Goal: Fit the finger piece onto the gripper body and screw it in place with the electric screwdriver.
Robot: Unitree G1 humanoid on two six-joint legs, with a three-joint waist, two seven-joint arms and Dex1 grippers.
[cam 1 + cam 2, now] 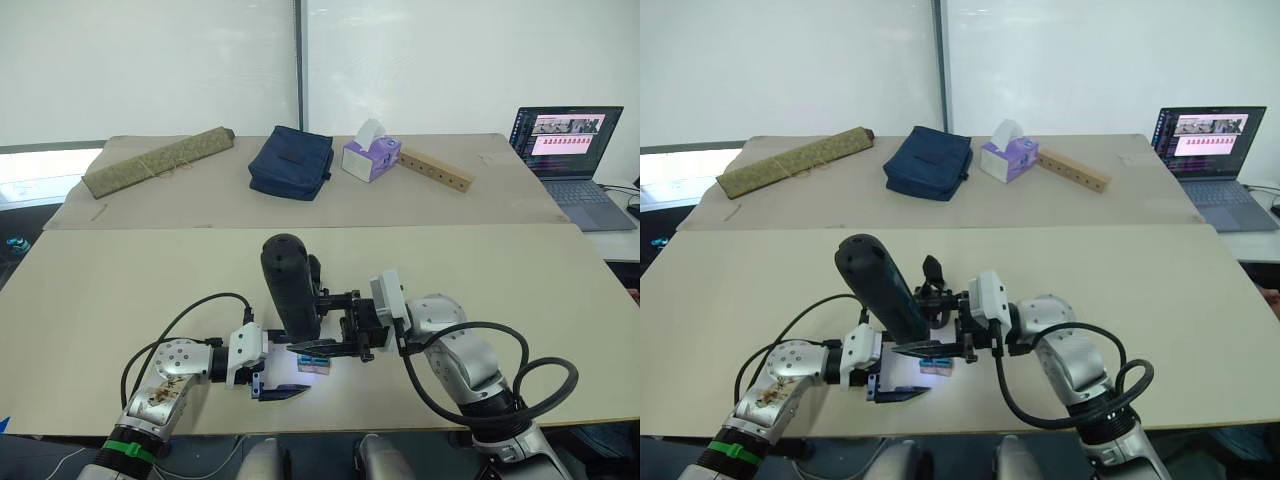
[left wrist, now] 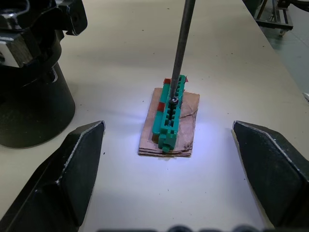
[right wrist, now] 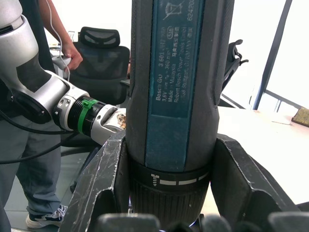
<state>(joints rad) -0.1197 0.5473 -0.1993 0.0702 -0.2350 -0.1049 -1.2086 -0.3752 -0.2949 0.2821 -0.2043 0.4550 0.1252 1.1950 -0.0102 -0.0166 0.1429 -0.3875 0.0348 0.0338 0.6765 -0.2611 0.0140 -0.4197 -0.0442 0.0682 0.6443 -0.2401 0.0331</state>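
Stereo head pair looking down — shared table (image 1: 120, 280), wrist cameras close (along fingers)

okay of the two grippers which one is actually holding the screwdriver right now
The right gripper: its fingers clamp the electric screwdriver around the barrel. The left gripper is open and holds nothing, its fingers spread either side of the small tan-and-green block.

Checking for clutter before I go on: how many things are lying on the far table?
4: a rolled olive mat at the left, a navy bag, a purple tissue box, and a wooden bar with holes.
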